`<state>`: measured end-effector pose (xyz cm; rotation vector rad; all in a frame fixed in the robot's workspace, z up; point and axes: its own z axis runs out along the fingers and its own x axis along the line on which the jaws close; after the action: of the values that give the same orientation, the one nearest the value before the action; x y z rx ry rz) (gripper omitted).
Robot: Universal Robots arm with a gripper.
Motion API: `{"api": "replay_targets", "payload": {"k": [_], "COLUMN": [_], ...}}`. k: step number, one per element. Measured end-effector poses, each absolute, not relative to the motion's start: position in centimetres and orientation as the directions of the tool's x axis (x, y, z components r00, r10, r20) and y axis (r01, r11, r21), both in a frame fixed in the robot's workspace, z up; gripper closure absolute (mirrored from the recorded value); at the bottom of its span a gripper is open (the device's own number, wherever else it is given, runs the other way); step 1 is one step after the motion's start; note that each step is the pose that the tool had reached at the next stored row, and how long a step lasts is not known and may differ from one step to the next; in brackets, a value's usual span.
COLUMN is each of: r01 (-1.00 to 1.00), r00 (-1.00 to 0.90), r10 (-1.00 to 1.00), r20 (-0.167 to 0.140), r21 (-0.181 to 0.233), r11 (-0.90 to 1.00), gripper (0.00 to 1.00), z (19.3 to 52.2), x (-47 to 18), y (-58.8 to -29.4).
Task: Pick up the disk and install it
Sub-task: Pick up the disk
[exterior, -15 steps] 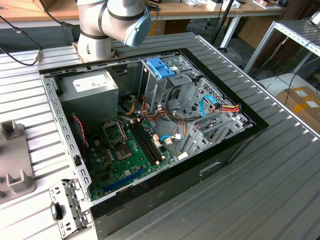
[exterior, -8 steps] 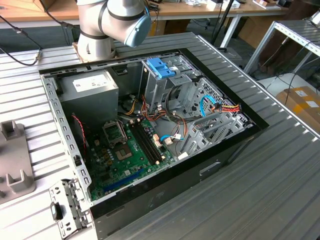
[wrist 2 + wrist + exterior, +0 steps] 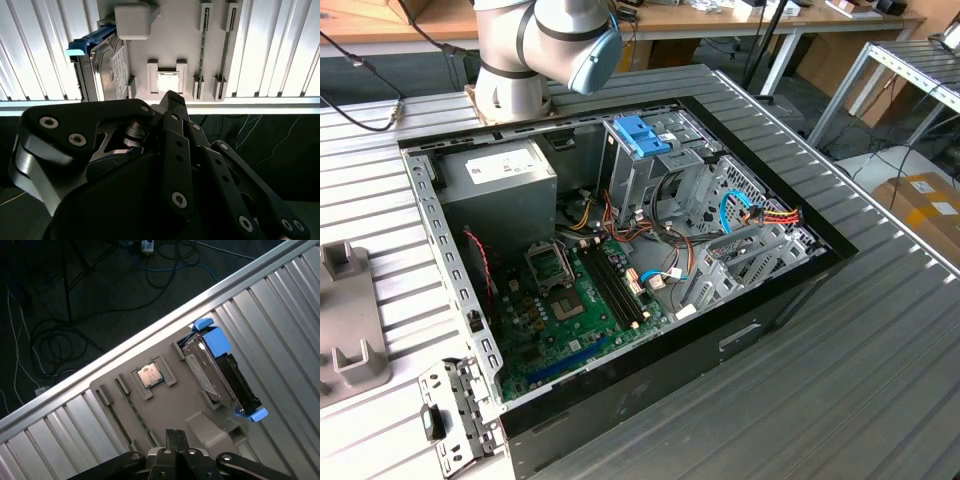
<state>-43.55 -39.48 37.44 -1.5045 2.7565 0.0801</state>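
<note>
The disk (image 3: 217, 372) stands on its long edge in a grey holder plate (image 3: 175, 402). It has a grey metal body in a black carrier with blue tabs at both ends. In the second wrist view the disk (image 3: 107, 65) sits at the plate's side, by a grey block. My gripper (image 3: 175, 432) hovers above the plate (image 3: 180, 45), apart from the disk, over the middle near a square chip. Its black fingers (image 3: 172, 100) are pressed together with nothing between them.
The plate also carries a square processor chip (image 3: 149, 374) and thin slotted strips (image 3: 131, 407), and lies on a ribbed metal table (image 3: 280, 330) near its edge. In the exterior view an open computer case (image 3: 620, 250) holds a drive cage with a blue bracket (image 3: 642, 135), beside the arm's base (image 3: 510, 60).
</note>
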Motion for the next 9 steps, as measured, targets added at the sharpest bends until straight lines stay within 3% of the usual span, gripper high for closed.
{"api": "replay_targets", "payload": {"k": [9], "r01": [-0.887], "r00": [-0.461], "r10": [-0.887], "r20": [-0.025], "r21": [0.045], "r11": [0.46], "gripper": [0.89], "z": [37.43], "x": [-43.56], "y": [-39.48]}}
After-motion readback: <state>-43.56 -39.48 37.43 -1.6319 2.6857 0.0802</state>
